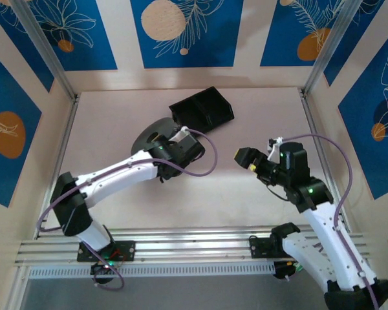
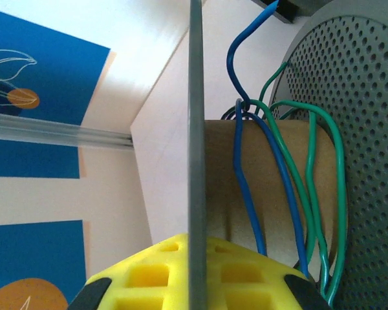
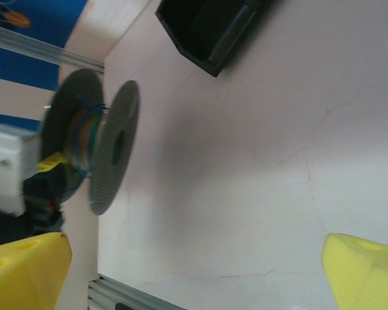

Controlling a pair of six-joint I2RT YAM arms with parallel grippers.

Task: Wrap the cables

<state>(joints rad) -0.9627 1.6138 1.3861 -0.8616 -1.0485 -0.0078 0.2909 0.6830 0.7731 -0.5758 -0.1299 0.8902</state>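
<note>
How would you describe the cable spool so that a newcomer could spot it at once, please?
On the pale table, look left of centre, in front of the black bin. The spool sits in the left claw: two gray perforated discs on a cardboard core, the only thing with thin blue and green cables looped round it.

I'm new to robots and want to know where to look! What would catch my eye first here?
Probably the blue and green cables looped round a grey spool left of centre, with the left gripper shut on its disc. Then the right gripper on the right, yellow fingers wide open, and a black bin at the back.
</note>
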